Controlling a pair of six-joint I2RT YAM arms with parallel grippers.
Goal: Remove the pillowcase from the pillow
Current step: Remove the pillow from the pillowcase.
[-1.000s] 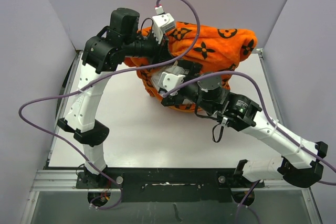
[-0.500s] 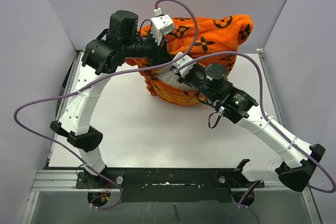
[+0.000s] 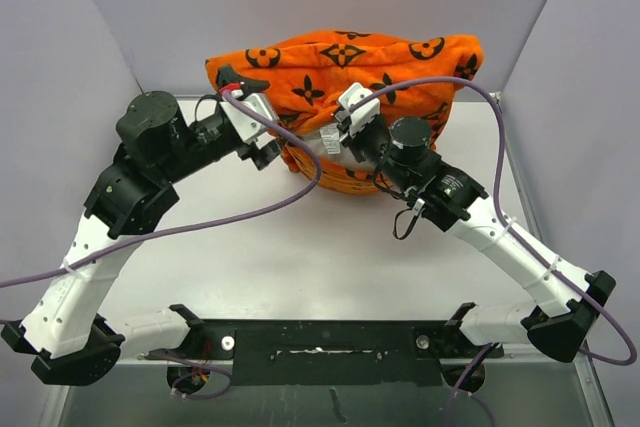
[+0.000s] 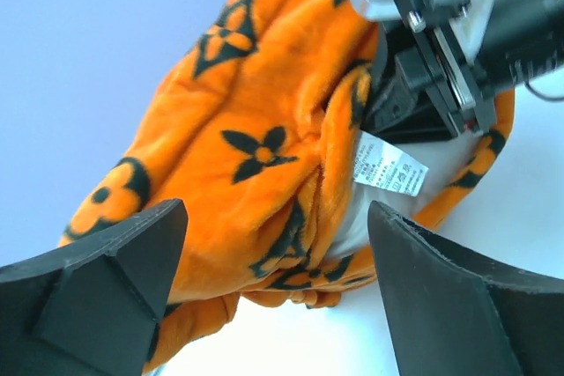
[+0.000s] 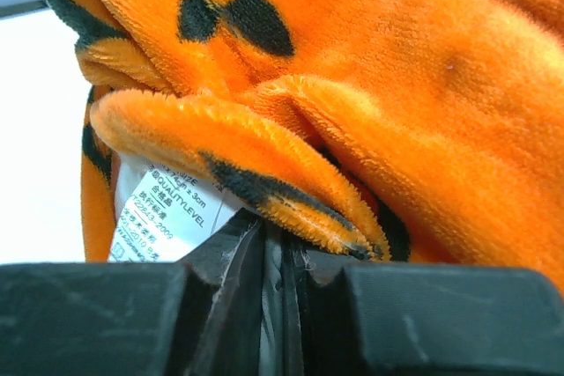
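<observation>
A white sewn-in label (image 5: 167, 217) sits at the open edge of the pillowcase (image 5: 414, 77). In the right wrist view it reads "QUALITYLEVEL", with "x 3cm" above it, among lines of Chinese characters and digits (one seems to end in "2002") too small to read. In the left wrist view its print is illegible.

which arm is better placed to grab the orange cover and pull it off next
Left. The left hand is open, empty and facing the loose edge of the cover. The right hand is shut at the opening beside the tag, so it looks occupied.
</observation>
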